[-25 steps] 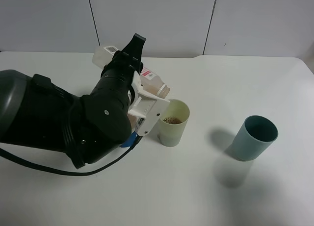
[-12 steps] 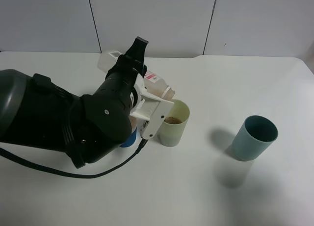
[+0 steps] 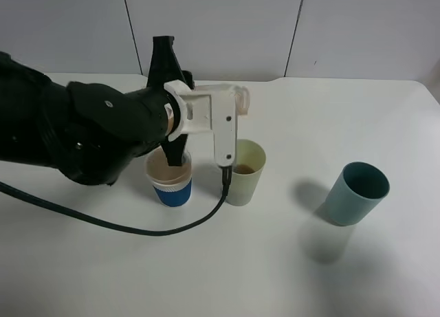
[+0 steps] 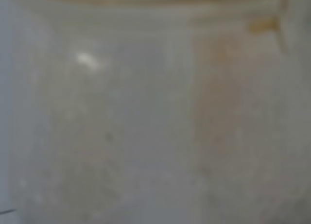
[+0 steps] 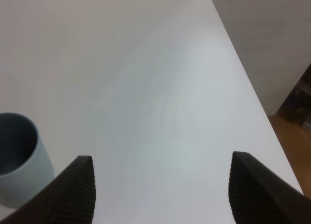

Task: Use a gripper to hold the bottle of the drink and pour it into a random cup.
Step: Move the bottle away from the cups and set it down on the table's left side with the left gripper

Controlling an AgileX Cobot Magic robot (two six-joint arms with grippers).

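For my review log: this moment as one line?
left gripper: holds bottle near cup | drink: brown, in cup | right gripper: open, empty, by teal tumbler

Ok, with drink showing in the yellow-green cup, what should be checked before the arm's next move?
1. Drink in the cup: ok, brown liquid shows inside.
2. Cup upright on the table: ok.
3. Spill around the cup: ok, none visible.
4. Left gripper hold on the bottle: cannot tell, its wrist view is one blurred clear surface.
5. White cup with blue sleeve clear of the arm: not ok, the arm overlaps its rim in the high view.
6. Right gripper out of the way: ok, open, near the teal tumbler.
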